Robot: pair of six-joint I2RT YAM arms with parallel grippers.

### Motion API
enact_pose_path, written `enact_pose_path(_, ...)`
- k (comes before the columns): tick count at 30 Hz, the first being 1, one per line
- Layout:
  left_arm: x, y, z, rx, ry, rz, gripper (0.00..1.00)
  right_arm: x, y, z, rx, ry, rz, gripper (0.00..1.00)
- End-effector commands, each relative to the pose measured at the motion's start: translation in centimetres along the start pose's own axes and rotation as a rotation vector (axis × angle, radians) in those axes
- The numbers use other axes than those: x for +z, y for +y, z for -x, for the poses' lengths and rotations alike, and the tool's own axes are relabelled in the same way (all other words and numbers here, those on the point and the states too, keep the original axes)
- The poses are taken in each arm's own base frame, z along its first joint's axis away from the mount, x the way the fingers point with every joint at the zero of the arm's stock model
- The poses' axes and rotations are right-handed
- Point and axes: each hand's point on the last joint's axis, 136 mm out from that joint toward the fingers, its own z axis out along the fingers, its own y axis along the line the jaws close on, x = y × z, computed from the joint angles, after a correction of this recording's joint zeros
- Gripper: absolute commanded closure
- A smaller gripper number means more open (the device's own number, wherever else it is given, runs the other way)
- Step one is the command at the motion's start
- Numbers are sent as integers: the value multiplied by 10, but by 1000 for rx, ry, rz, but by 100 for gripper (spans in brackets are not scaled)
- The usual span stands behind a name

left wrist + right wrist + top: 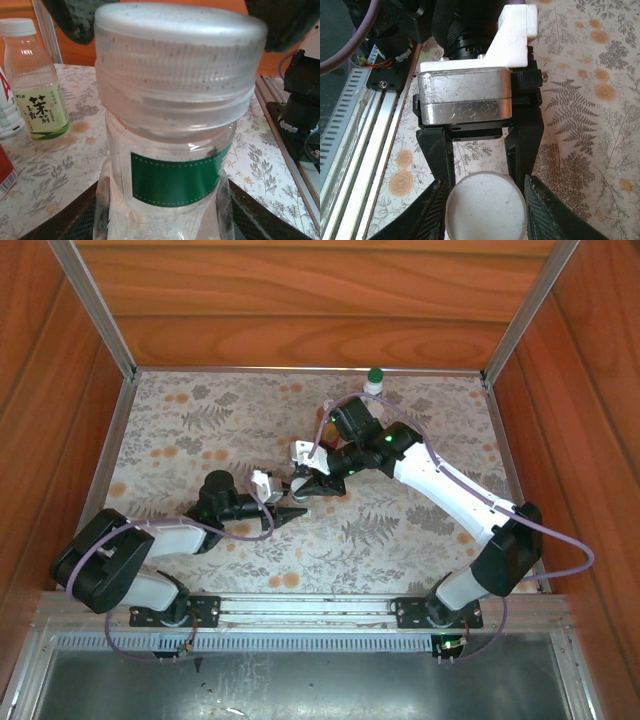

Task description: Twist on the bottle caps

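Note:
A clear bottle with a green label [170, 175] stands upright between the fingers of my left gripper [162, 222], which is shut on its body. A white bottle cap [175, 65] sits on its neck. From above, the cap [486, 205] lies between the ribbed pads of my right gripper [486, 212], and both pads touch its rim. In the top view the left gripper [290, 512] and right gripper [308, 488] meet at mid-table. A white bottle with a dark green cap [375, 380] stands at the back wall.
A capped clear bottle with a pale yellow-green label [37, 90] stands to the left, beside a white bottle [6, 115] and a red-labelled one [4, 175] at the frame's edge. A metal rail [365, 150] runs along the near table edge. Wooden walls enclose the table.

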Motion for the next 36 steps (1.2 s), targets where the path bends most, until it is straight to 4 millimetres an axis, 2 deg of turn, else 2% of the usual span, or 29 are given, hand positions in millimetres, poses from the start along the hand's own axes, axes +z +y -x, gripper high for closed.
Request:
enact_pose_path(1, -2, 2, 8, 39, -16, 29, 48, 0, -2, -2, 39, 8, -5, 68)
enact_pose_path(5, -3, 19, 21, 81, -31, 119, 48, 0, -12, -6, 99, 12, -75, 70)
enact_pose_path(9, -6, 53, 37, 121, -40, 297, 48, -4, -40, -12, 247, 12, -251, 72)
enact_pose_path(13, -6, 82, 52, 157, -42, 455, 48, -13, -74, -27, 498, -24, -509, 86)
enact_pose_path(16, 0, 92, 58, 193, -34, 506, 48, -13, -78, -34, 637, -21, -620, 88)
enact_pose_path(18, 3, 92, 57, 211, -22, 508, 48, -10, -72, -36, 719, -25, -651, 89)
enact_pose_path(20, 4, 90, 52, 211, -7, 495, 48, -6, -65, -34, 754, -32, -628, 85)
enact_pose_path(23, 4, 80, 36, 224, 30, 453, 48, -16, -58, -21, 686, -97, -611, 69)
enact_pose_path(25, 2, 70, 20, 256, 66, 413, 48, -28, -54, -9, 570, -126, -612, 53)
enact_pose_path(27, -2, 61, 9, 286, 92, 389, 48, -38, -48, -1, 473, -127, -608, 43)
enact_pose_path(29, -7, 53, -1, 322, 122, 371, 48, -38, -27, 8, 265, -93, -515, 36)
enact_pose_path(31, -11, 49, -8, 359, 151, 364, 48, -34, -5, 6, 98, -34, -414, 32)
enact_pose_path(33, -14, 46, -13, 396, 174, 357, 48, -33, 9, -2, -33, 56, -355, 29)
enact_pose_path(36, -16, 43, -14, 432, 189, 347, 48, -33, 11, -18, -199, 220, -357, 25)
